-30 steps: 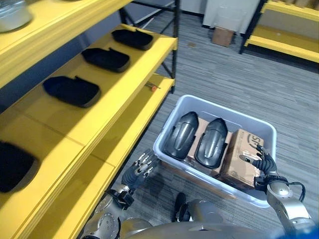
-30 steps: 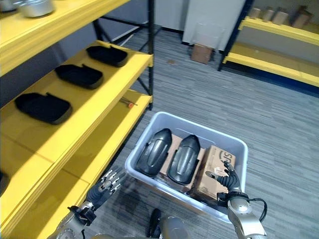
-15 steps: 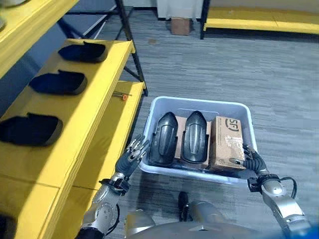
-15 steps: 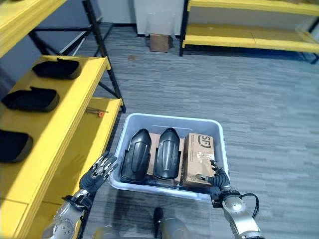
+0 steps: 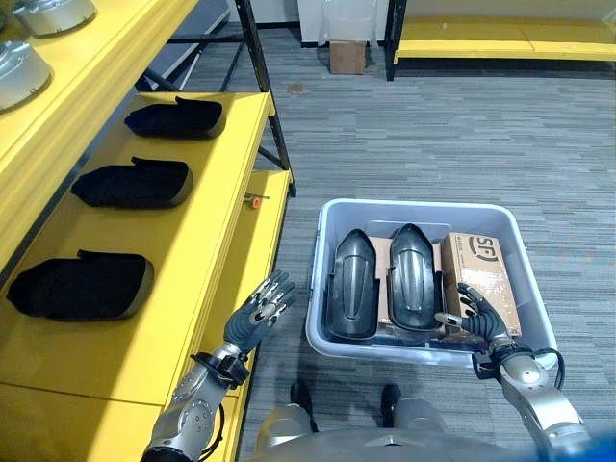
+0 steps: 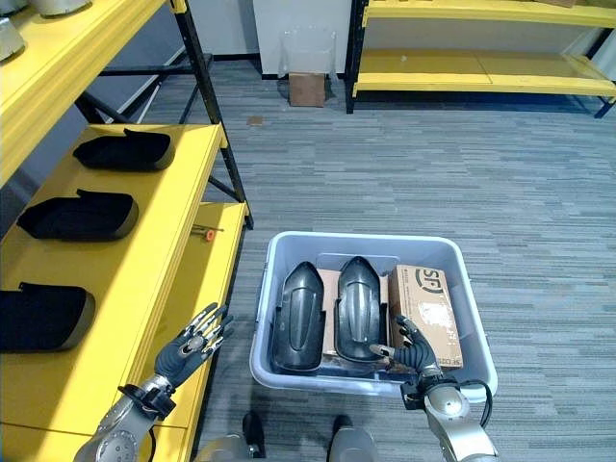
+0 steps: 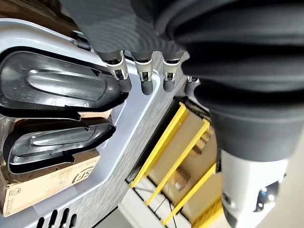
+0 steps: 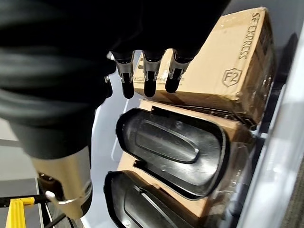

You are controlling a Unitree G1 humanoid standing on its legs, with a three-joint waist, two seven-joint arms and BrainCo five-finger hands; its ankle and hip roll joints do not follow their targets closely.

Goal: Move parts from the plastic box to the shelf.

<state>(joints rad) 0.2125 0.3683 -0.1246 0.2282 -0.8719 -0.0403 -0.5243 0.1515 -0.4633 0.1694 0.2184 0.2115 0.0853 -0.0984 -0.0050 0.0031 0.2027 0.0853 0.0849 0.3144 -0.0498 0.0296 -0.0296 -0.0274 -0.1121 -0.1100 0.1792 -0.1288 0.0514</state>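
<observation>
The plastic box (image 5: 332,337) sat on the floor beside the yellow shelf (image 5: 183,318), holding two dark parts (image 5: 354,284) side by side on cardboard, with a cardboard carton (image 5: 481,279) next to them. The right hand (image 5: 469,314) hovered over the box's near corner by the carton, fingers loosely spread, gripping nothing. The left hand (image 5: 258,310) hung between box and shelf, fingers straight and empty. Three black trays (image 5: 135,183) lay on the shelf.

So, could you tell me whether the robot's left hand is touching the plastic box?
Apart. In the left eye view the left hand hangs with spread fingers beside the plastic box, a strip of floor showing between them.
</observation>
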